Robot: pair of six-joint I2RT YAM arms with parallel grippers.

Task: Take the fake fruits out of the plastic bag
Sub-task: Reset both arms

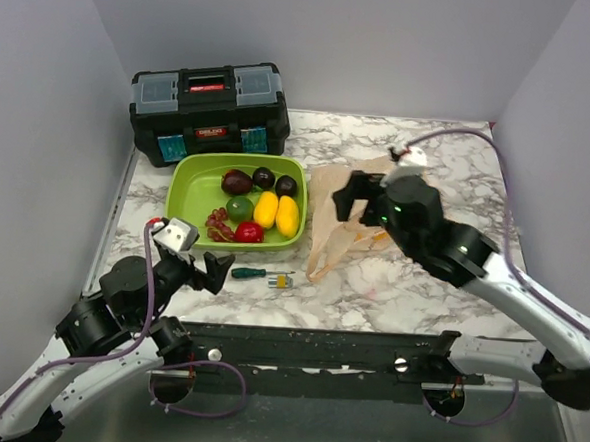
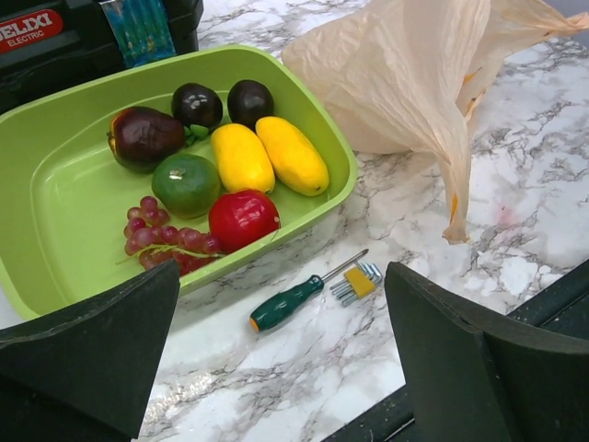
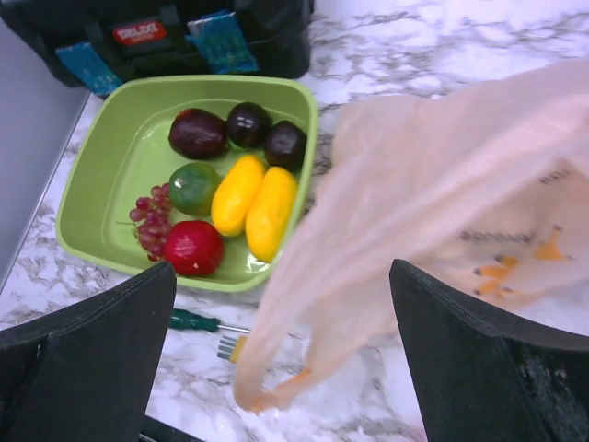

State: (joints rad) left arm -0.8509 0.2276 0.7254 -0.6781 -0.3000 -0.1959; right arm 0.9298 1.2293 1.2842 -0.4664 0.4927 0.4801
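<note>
The marble-patterned table (image 1: 421, 289) carries everything. At its far left corner stands a black toolbox (image 1: 210, 111) with a red label and blue-tinted lid compartments. Just in front of it sits the lime-green tray (image 2: 55, 198). Just right of the tray lies the plastic bag (image 2: 405, 83), thin, crinkled and translucent peach-orange, with one handle loop trailing toward the near edge. Whether anything is inside it cannot be told.

The right gripper (image 3: 281, 276) hangs over the bag with its jaws spread wide and clamping nothing. In its wrist view the blurred film fills the space below the fingers, and contact cannot be judged. The left gripper (image 2: 282, 272) is raised at the near left, just short of the tray's near corner. Its jaws are released wide and empty.

The fake fruits in view are grouped in the tray's right half. A maroon fruit (image 2: 145, 136) is at the far side with two dark round fruits (image 2: 197, 104) beside it. In front of those lie two yellow oblong fruits (image 2: 241, 157) side by side, touching. A green round fruit (image 2: 185, 182) sits left of them. A glossy red ball (image 2: 242, 219) and a reddish grape cluster (image 2: 156, 235) lie nearest the front rim.

On the table before the tray lie a green-handled screwdriver (image 2: 290, 302) and, at its tip, a small hex key set (image 2: 357, 281) in a yellow holder.
</note>
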